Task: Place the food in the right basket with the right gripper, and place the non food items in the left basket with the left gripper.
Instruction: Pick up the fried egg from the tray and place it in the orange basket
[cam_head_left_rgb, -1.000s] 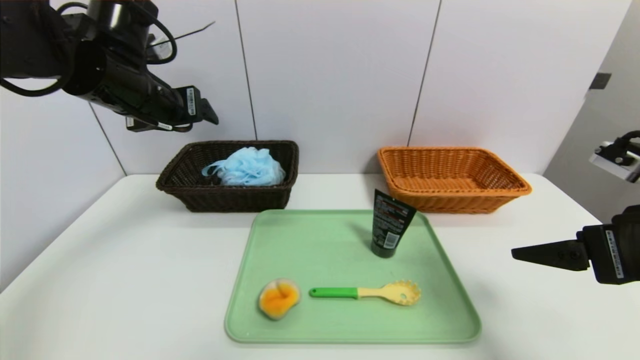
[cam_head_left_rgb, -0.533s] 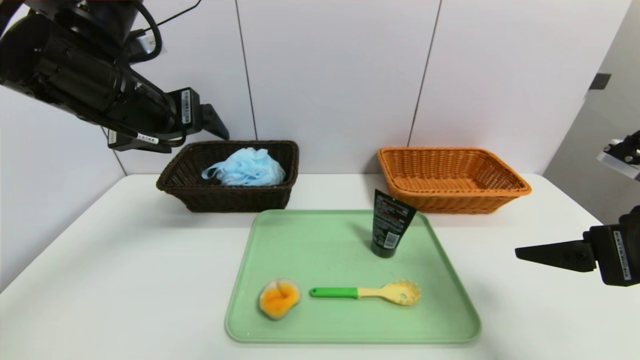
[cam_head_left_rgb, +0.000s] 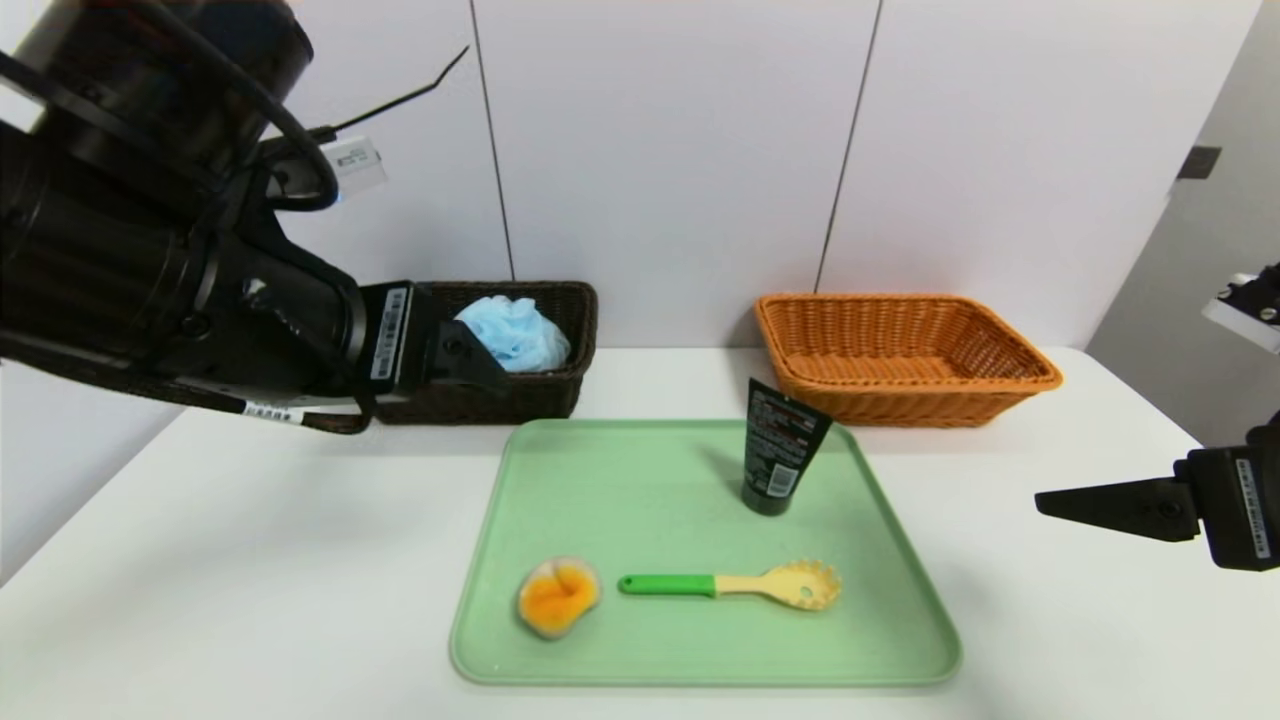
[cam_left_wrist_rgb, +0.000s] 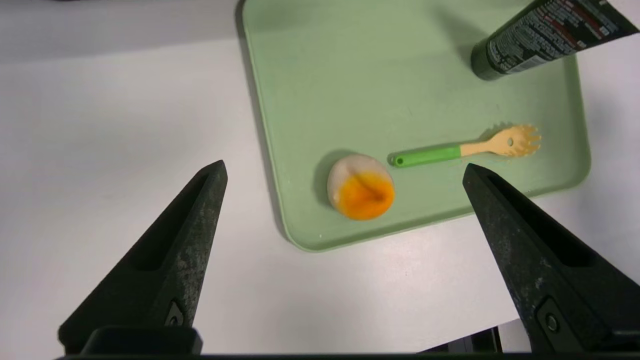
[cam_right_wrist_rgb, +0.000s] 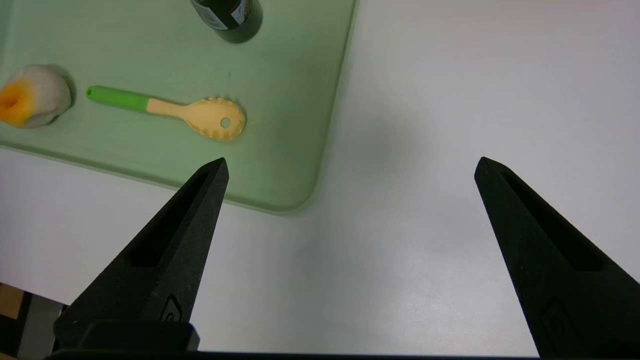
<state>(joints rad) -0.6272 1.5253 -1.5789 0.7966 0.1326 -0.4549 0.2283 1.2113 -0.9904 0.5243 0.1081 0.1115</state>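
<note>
Near the lower edge of the green tray, an orange-centred food piece and a green-handled pasta spoon are seen, with bare tray between them and the upright black tube. At right, the right gripper is held wide open, empty, over bare table. At left, the left gripper is spread wide, empty. Farthest, the blue bath pouf lies in the dark basket; the orange basket is seen at upper right.

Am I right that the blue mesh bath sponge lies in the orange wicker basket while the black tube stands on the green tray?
Not quite: the head view shows the blue mesh bath sponge in the dark brown wicker basket; the orange wicker basket is empty. The black tube does stand on the green tray.
</note>
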